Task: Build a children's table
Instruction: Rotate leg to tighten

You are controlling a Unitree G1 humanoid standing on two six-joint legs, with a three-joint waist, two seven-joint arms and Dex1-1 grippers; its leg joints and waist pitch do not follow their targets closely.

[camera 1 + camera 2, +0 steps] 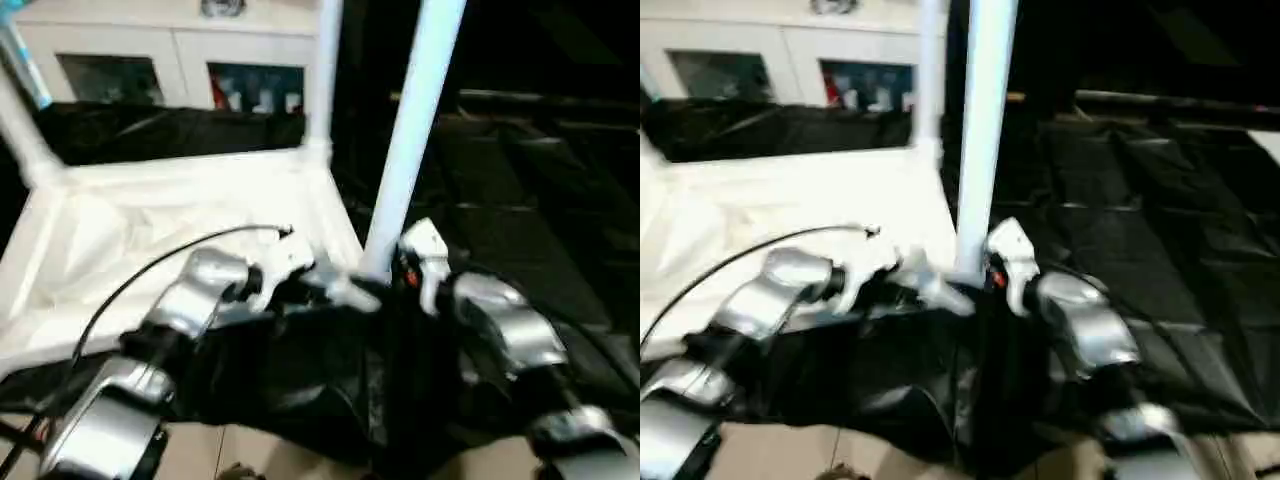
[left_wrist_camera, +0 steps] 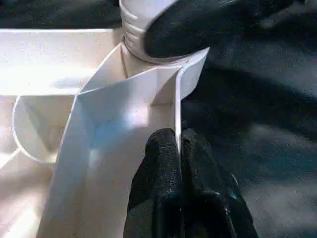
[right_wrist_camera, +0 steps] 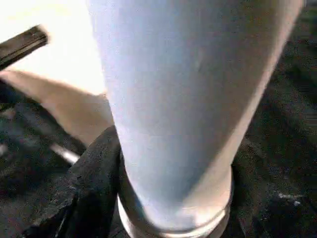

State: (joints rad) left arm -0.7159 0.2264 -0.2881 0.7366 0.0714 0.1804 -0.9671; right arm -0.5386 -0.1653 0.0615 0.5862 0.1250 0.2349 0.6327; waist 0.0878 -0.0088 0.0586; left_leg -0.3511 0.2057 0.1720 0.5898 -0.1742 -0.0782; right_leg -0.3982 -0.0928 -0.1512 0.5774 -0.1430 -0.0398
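Observation:
The children's table lies upside down, its white top [image 1: 150,225] with the ribbed underside facing up on black cloth. A long white leg [image 1: 410,130] stands upright in the near right corner socket. My right gripper [image 1: 388,276] is closed around that leg's base, one black finger [image 3: 94,183] pressed against the leg [image 3: 168,99]. My left gripper [image 2: 177,143] is shut on the thin rim wall [image 2: 176,109] of the top just beside that corner. Two other legs [image 1: 326,70] [image 1: 20,130] stand at the far corners.
A white cabinet with glass doors [image 1: 170,60] stands behind the table. Black cloth [image 1: 520,200] covers the floor to the right and under the table. A black cable [image 1: 150,265] arcs over my left forearm. Light floor [image 1: 250,450] shows at the near edge.

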